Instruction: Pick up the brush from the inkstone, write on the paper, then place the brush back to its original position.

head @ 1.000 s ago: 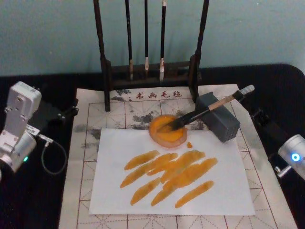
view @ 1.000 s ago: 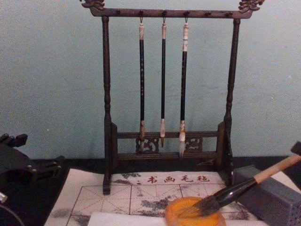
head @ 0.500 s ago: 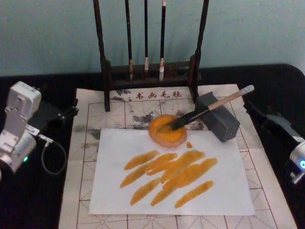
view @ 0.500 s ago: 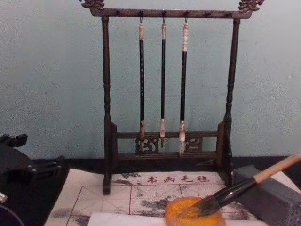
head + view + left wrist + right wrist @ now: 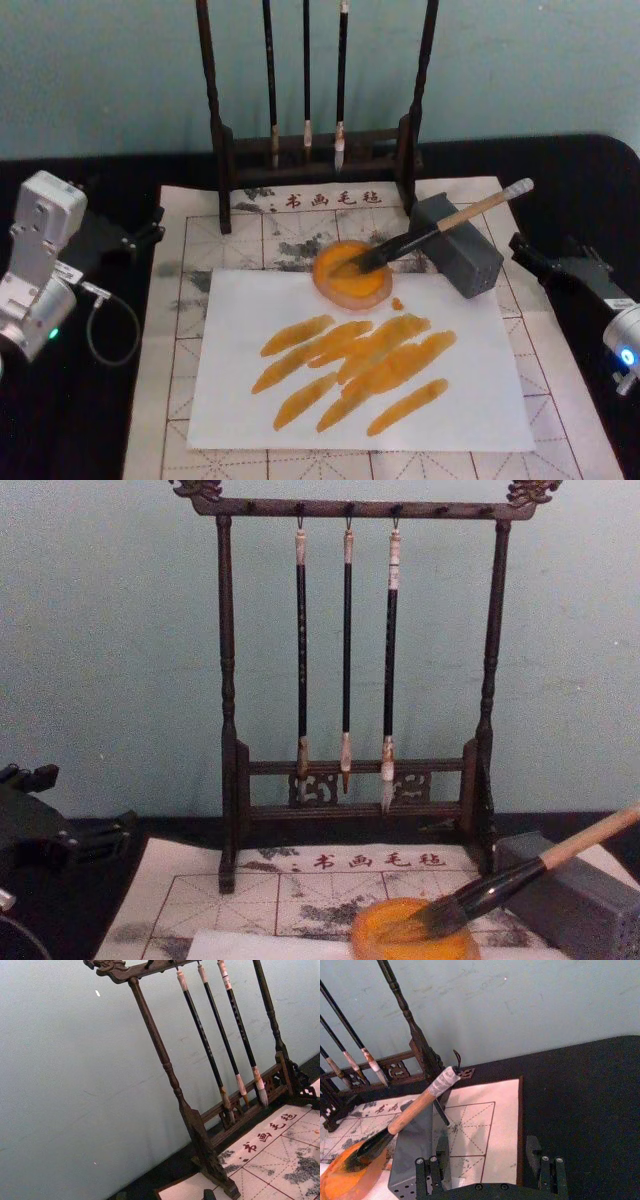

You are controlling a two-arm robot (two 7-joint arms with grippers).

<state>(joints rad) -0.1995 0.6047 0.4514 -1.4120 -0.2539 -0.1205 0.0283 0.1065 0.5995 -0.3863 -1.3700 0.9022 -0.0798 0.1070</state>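
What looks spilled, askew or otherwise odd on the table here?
A small orange drip sits on the paper just beside the inkstone, apart from the strokes. Otherwise nothing stands out: the brush rests tip-in-dish, its handle propped on the grey block.

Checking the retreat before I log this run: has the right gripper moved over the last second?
Yes. In the head view the right gripper, jaws open and empty, has drawn back and down toward the table's right side, away from the grey block, where the brush rests.
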